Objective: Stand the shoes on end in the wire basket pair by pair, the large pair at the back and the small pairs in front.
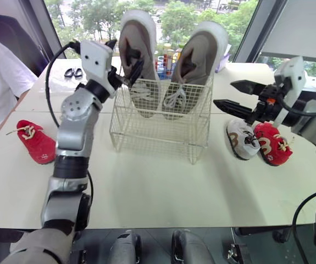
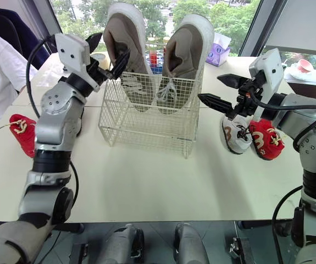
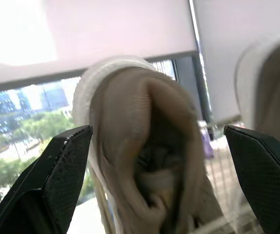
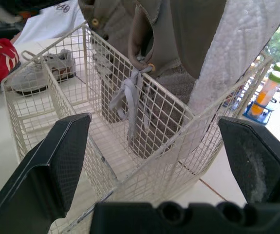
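We see two big shoes (image 1: pixel 138 49) standing on end at the back of the wire basket (image 1: pixel 160 132). Our left pincer (image 1: pixel 123 58) is wide open by the left one. Our right pincer (image 1: pixel 225 93) is open too, above a small white shoe (image 1: pixel 239 140) and a red shoe (image 1: pixel 271 144) on the desk (image 1: pixel 147 184).

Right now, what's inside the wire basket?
Two large tan shoes, the left shoe and the right shoe, stand on end at the back of the wire basket, heels up and laces facing forward. The shoes hide the basket floor behind them.
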You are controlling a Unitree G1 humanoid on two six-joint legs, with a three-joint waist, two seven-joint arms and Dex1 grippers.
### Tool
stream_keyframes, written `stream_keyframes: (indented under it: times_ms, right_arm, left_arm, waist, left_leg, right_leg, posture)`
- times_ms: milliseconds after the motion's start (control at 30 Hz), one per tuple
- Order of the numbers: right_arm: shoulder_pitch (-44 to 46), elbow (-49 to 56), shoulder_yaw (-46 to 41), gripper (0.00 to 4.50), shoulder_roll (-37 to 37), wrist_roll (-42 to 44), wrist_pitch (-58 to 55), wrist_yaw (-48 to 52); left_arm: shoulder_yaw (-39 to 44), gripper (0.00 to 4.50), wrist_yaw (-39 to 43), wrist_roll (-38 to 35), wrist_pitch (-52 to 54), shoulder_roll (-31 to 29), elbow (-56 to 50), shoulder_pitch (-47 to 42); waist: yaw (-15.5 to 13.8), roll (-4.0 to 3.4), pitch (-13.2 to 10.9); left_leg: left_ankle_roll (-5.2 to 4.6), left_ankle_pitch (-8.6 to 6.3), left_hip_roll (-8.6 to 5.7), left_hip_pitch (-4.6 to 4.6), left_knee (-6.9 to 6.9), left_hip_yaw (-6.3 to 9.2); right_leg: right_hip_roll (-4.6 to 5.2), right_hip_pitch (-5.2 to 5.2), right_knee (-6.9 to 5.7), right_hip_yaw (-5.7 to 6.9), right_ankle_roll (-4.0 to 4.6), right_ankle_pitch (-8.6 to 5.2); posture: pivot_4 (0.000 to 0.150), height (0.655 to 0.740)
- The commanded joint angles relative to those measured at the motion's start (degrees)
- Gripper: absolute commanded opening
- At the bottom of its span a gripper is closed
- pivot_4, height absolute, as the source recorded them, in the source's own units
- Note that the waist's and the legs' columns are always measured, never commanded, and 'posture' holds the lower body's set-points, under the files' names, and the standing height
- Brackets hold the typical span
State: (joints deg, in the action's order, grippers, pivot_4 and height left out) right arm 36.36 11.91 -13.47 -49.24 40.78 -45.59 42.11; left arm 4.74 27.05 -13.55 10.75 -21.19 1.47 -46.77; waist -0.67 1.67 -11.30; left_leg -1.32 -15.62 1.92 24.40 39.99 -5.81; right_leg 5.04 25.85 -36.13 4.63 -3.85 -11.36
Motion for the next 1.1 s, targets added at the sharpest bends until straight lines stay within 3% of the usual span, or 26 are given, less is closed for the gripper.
stream_keyframes:
  times_ms: [33, 167, 300, 467, 633, 767, 867, 1100]
  right_arm:
    - [0.72, -0.41, -0.26, 4.50, 0.48, -1.11, 1.74, 0.22]
    - [-0.23, -1.28, -1.64, 4.50, 1.43, -2.05, 2.28, -1.35]
    - [-2.21, -3.23, -6.08, 4.50, 4.43, -5.01, 6.87, -7.39]
    - [-8.91, -1.44, -9.94, 4.50, 8.83, -8.01, 10.02, -14.40]
    - [-19.40, 5.00, -11.89, 4.50, 17.81, -11.15, 12.31, -24.45]
    - [-28.40, 9.23, -12.20, 4.50, 22.75, -14.57, 13.82, -29.61]
    - [-33.23, 11.46, -13.22, 4.50, 24.47, -13.72, 12.64, -30.93]
    - [-37.20, 7.98, -12.26, 4.50, 21.64, -15.70, 16.11, -25.89]
  left_arm:
    - [1.07, 4.43, 1.67, -3.89, 7.82, -2.88, -8.78, 0.89]
    - [5.91, 4.43, 1.38, -10.25, 16.97, -6.02, -14.39, 1.84]
    - [17.09, 4.43, -1.04, -26.96, 33.32, -9.90, -20.75, 2.97]
    - [21.73, 4.43, -0.28, -45.47, 48.16, -15.61, -31.80, 15.29]
    - [21.91, 4.43, -3.44, -56.79, 49.72, -14.34, -38.70, 28.04]
    - [19.24, 4.43, -4.21, -60.78, 48.53, -13.86, -41.69, 35.56]
    - [16.91, 4.43, -2.74, -63.53, 49.49, -16.69, -43.53, 39.12]
    - [11.64, 4.43, 1.07, -65.91, 47.80, -22.53, -45.98, 42.76]
  waist:
    - [-0.09, 0.00, 0.00]
    - [-0.05, 0.00, 0.00]
    - [0.12, -0.01, 0.00]
    - [-0.01, -0.08, 0.05]
    - [-0.13, -0.13, 0.09]
    - [-0.12, -0.39, 0.23]
    - [-0.03, -0.51, 0.29]
    - [-0.04, -1.02, 0.60]
  left_leg:
    - [0.00, 0.00, 0.00, 0.00, 0.00, 0.01]
    - [-0.01, 0.00, -0.01, 0.00, 0.02, 0.05]
    - [0.01, 0.01, 0.01, 0.00, 0.01, 0.16]
    - [0.36, 0.20, 0.01, -0.12, -0.02, 0.16]
    - [0.39, 0.20, -0.02, -0.27, 0.02, 0.33]
    - [0.25, 0.10, -0.03, -0.38, -0.01, 0.31]
    - [0.10, 0.01, -0.03, -0.40, -0.01, 0.32]
    - [0.04, -0.03, -0.03, -0.49, -0.04, 0.29]
  right_leg:
    - [-0.01, -0.02, 0.00, 0.00, 0.00, 0.00]
    - [0.00, -0.08, 0.03, 0.00, 0.01, 0.00]
    - [-0.02, -0.07, 0.02, 0.00, 0.00, -0.01]
    - [0.00, -0.18, 0.02, -0.02, -0.02, -0.02]
    - [0.00, -0.44, 0.05, 0.04, 0.01, -0.03]
    - [0.00, -0.49, 0.06, 0.01, 0.02, -0.05]
    - [-0.02, -0.49, 0.05, 0.01, 0.23, -0.16]
    - [-0.03, -0.53, 0.11, -0.03, 0.43, -0.29]
  posture:
    - [0.150, 0.7400]
    - [0.150, 0.7400]
    - [0.150, 0.7400]
    - [0.150, 0.7400]
    - [0.150, 0.7400]
    - [0.150, 0.7400]
    - [0.150, 0.7400]
    - [0.150, 0.7400]
